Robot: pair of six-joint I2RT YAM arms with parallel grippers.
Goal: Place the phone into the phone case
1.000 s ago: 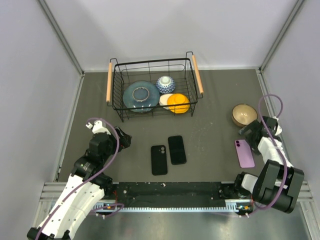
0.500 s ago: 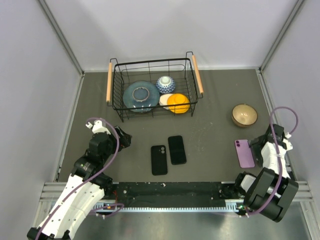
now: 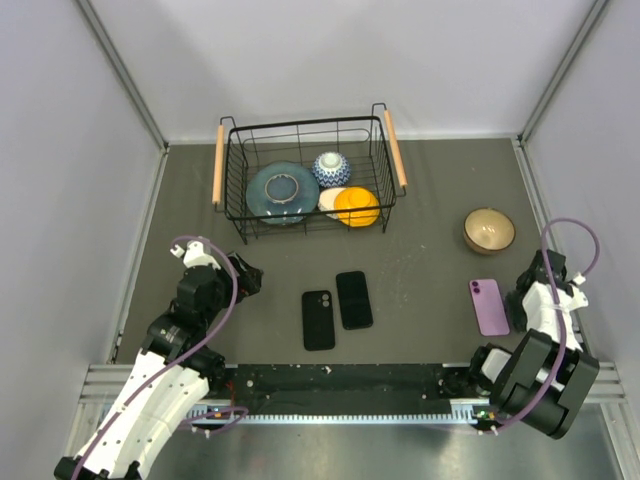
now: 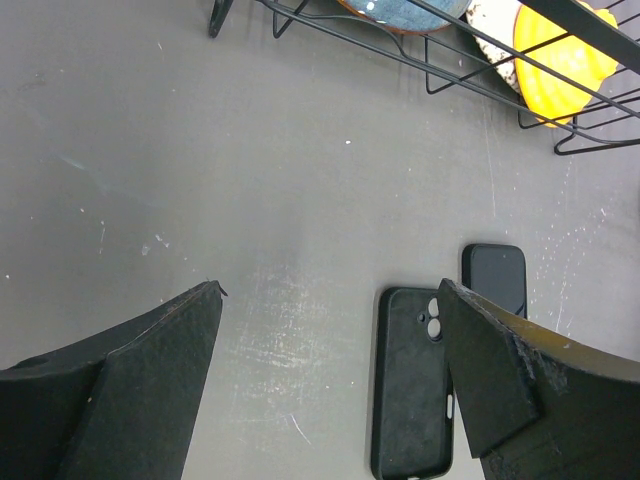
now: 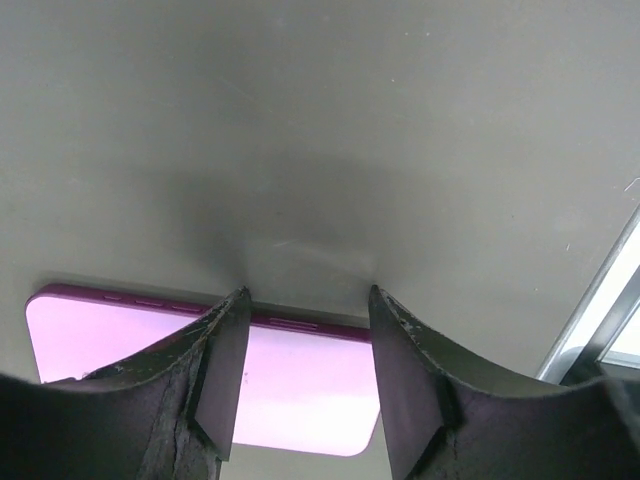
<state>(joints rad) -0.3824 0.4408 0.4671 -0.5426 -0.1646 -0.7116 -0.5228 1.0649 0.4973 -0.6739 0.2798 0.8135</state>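
The phone case (image 3: pixel 318 319) lies flat at the front middle of the table, matte black with a camera opening at its far end. The glossy black phone (image 3: pixel 354 299) lies just right of it, close alongside. In the left wrist view the case (image 4: pixel 413 395) shows by my right finger, with the phone (image 4: pixel 494 280) beyond it. My left gripper (image 3: pixel 252 278) (image 4: pixel 328 290) is open and empty, left of the case. My right gripper (image 3: pixel 522 297) (image 5: pixel 307 293) is half open and closing, low over the table at the right.
A purple phone (image 3: pixel 489 306) (image 5: pixel 290 380) lies under my right gripper's fingers. A tan bowl (image 3: pixel 489 230) stands behind it. A black wire basket (image 3: pixel 300 127) holding several dishes stands at the back middle. White walls enclose the table.
My right arm has pulled back from beside the tan bowl toward the near right, its gripper now at the purple phone's right edge. The left arm, phone and case have not moved.
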